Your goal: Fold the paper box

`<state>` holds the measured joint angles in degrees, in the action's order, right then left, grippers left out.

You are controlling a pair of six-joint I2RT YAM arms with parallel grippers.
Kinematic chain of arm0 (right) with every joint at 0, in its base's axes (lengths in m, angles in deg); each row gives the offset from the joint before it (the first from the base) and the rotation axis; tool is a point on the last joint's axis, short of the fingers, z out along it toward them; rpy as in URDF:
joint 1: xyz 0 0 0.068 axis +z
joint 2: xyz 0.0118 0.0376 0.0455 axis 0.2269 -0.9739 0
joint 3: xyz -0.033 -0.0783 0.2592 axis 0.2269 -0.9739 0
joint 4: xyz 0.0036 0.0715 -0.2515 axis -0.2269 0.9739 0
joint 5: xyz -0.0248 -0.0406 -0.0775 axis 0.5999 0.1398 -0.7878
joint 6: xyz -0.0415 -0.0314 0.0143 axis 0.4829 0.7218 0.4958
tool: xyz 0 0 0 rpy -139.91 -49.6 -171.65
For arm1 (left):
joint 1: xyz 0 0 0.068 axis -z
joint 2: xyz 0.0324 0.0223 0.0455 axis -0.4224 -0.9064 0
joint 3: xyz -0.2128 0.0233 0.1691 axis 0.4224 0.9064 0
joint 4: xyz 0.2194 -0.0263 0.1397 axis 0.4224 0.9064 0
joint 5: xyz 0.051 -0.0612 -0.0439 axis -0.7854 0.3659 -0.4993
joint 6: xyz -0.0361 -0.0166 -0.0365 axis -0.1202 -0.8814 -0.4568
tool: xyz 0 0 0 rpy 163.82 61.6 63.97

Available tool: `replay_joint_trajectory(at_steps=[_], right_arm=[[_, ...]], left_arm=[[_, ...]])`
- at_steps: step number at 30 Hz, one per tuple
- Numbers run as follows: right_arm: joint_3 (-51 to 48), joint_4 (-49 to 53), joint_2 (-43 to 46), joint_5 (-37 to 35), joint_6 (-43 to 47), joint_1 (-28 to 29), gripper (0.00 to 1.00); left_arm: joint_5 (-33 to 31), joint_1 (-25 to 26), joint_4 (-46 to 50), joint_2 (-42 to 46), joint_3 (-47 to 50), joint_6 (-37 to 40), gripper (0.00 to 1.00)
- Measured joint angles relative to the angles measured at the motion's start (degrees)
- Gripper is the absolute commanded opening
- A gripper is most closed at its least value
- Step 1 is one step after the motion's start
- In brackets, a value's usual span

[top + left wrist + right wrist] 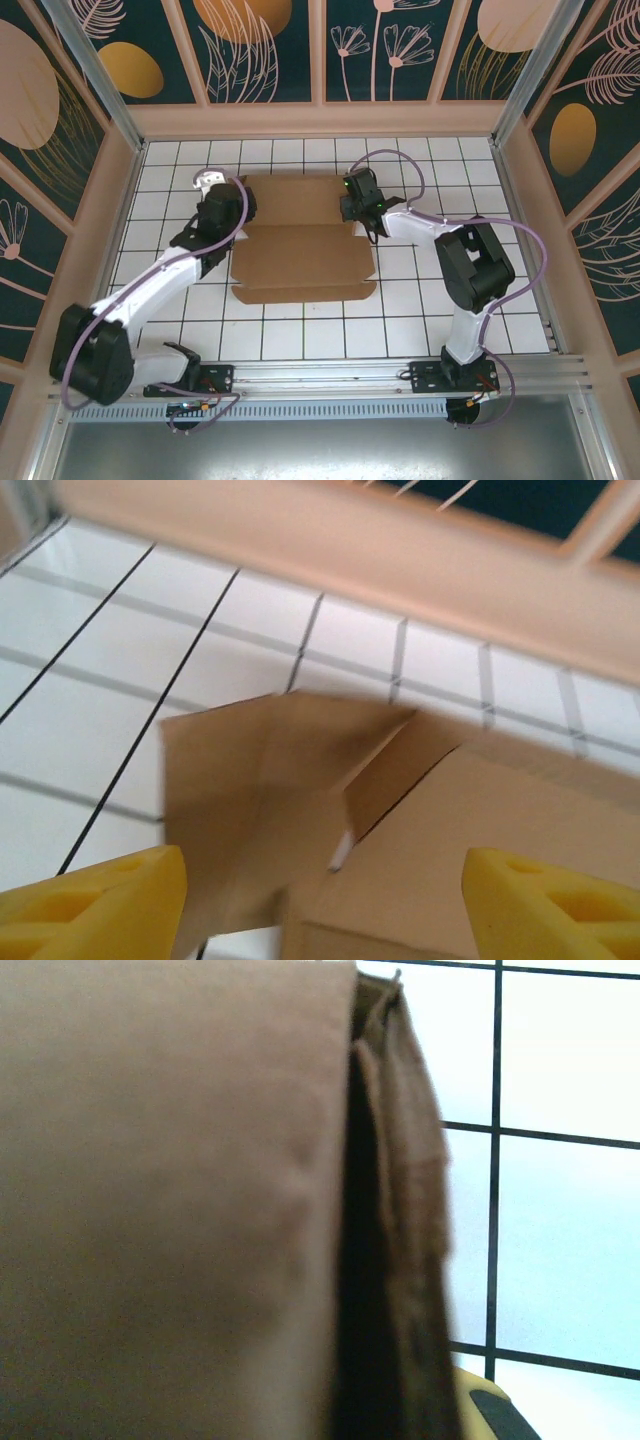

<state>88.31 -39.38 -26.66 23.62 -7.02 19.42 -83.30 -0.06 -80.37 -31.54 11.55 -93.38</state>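
The paper box (300,240) is plain brown cardboard, lying partly folded in the middle of the white tiled floor. My left gripper (228,207) is at its left edge. In the left wrist view its yellow fingers (95,905) stand wide apart, open, either side of a box corner (420,860) and a raised side flap (260,780), touching neither. My right gripper (352,212) is at the box's right edge. The right wrist view has a cardboard wall (170,1200) up close and a doubled flap edge (405,1260) against one yellow finger (490,1405). The other finger is hidden.
A wooden frame (320,120) with patterned panels encloses the tiled floor (430,300) on three sides. An aluminium rail (330,375) carries both arm bases at the near edge. The back frame beam (350,550) runs just beyond the box's left flap.
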Motion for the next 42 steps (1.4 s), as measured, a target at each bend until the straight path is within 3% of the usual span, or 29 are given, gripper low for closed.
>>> replay_joint_trajectory(at_steps=[2,6,9,14,19,24,29,42], right_arm=[[-0.4,-0.5,0.3,0.9,0.5,-0.2,0.00],[-0.6,-0.9,0.3,1.9,1.4,-0.3,0.00],[-0.8,-1.2,0.5,2.4,1.9,-0.4,0.00],[-1.0,-1.5,0.6,3.1,2.3,-0.6,0.00],[-1.1,-1.6,0.6,3.6,2.7,-0.6,0.00],[-1.1,-1.6,0.6,3.8,3.1,-0.6,0.00],[-1.0,-1.6,0.6,3.9,3.1,-0.6,0.00],[0.1,-1.2,-0.3,4.5,3.5,-0.6,0.00]], left_arm=[[3.5,-2.2,-1.7,4.5,0.6,2.4,0.65],[8.7,-11.4,-4.5,12.4,4.2,4.3,0.60],[10.1,-15.6,-5.4,13.9,7.0,4.5,0.54],[14.2,-21.9,-4.4,7.6,9.4,0.2,0.36],[21.4,-30.7,-3.5,-0.8,10.7,-6.8,0.37],[32.4,-30.5,-5.4,-2.6,12.2,-9.9,0.42],[39.6,-28.6,-8.1,-3.5,12.2,-10.1,0.43],[44.0,-24.0,-8.3,-5.2,11.7,-5.8,0.47]])
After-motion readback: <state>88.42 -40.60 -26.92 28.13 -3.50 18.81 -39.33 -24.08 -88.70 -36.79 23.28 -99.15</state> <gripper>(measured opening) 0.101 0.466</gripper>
